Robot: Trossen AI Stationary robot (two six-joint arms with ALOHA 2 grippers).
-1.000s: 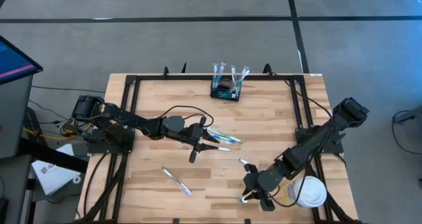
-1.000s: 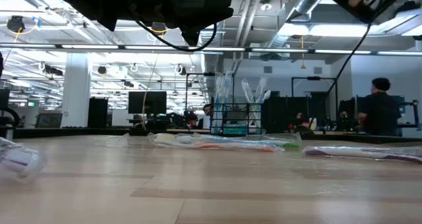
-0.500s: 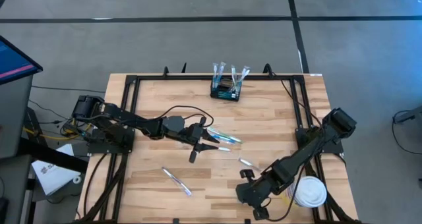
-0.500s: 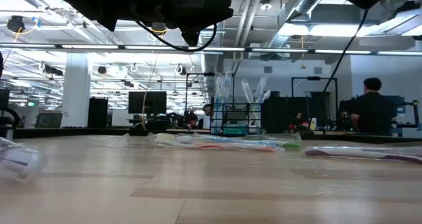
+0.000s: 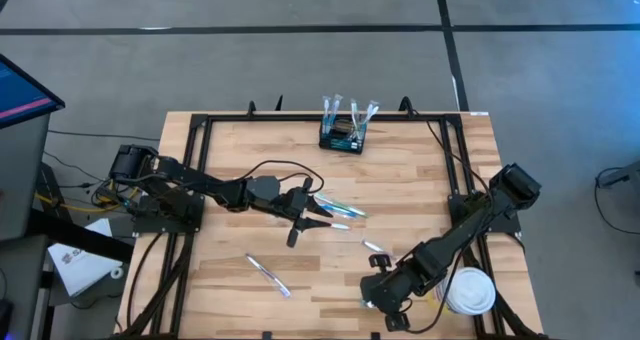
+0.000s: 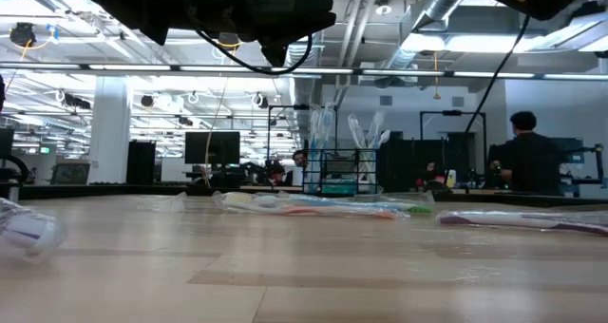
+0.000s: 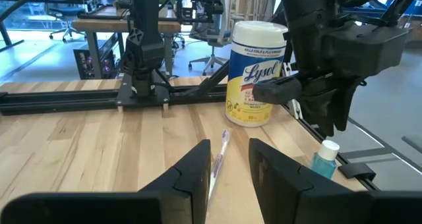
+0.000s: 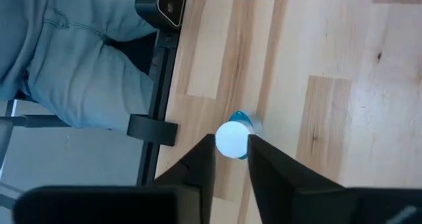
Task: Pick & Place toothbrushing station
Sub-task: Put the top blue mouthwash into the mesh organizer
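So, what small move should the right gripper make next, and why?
Probably lower the right gripper straight down, then close. Its fingers stand apart directly over the white cap of the small blue tube, which stands upright. The left wrist view shows the gripper above the tube, not touching it.

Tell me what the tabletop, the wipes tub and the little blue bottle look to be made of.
Tabletop: pale wood, jointed in strips, with visible grain and a smooth, faintly glossy finish.
Wipes tub: apparently plastic, with a white lid and a glossy yellow printed label.
Blue bottle: probably translucent blue plastic with an opaque white cap; the right pincer is just above the cap.
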